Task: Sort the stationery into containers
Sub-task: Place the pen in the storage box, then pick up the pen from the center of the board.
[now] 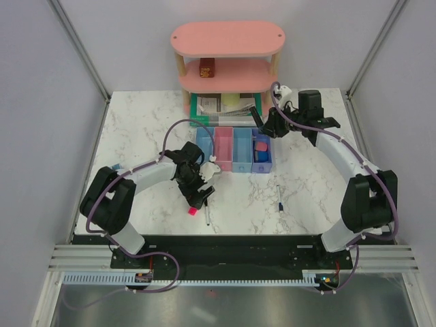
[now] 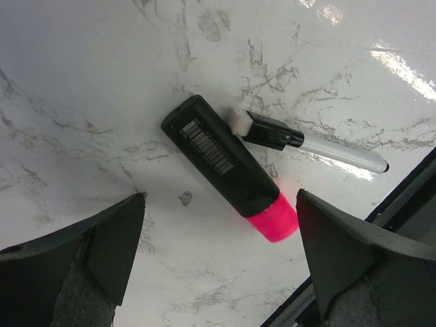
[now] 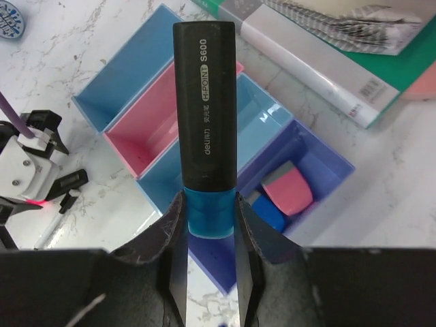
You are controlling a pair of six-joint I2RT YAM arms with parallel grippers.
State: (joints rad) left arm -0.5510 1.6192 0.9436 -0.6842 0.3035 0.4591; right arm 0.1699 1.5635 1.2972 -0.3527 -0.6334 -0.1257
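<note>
My right gripper [image 3: 210, 225] is shut on the blue end of the black-and-blue highlighter [image 3: 204, 102] and holds it above the row of containers [image 1: 235, 150]. The highlighter's black body is up by the back of the purple-blue tray and the light blue tray [image 3: 262, 112] next to it. A pink eraser [image 3: 289, 191] lies in the purple-blue tray [image 3: 327, 170] beside a blue item [image 3: 269, 214]. My left gripper [image 2: 221, 252] stands open just above the table. The pink highlighter [image 2: 228, 167] lies ahead of its fingers, touching a thin pen [image 2: 320, 146]. A second pen [image 1: 279, 199] lies right of centre. The tape roll [image 3: 10, 17] lies beyond the trays.
A pink oval shelf [image 1: 228, 41] stands at the back with a brown box [image 1: 206, 67] on its lower level. Green books [image 1: 225, 105] lie under it, just behind the trays. The dark base rail [image 1: 225, 242] runs along the table's near edge, close to the pink highlighter.
</note>
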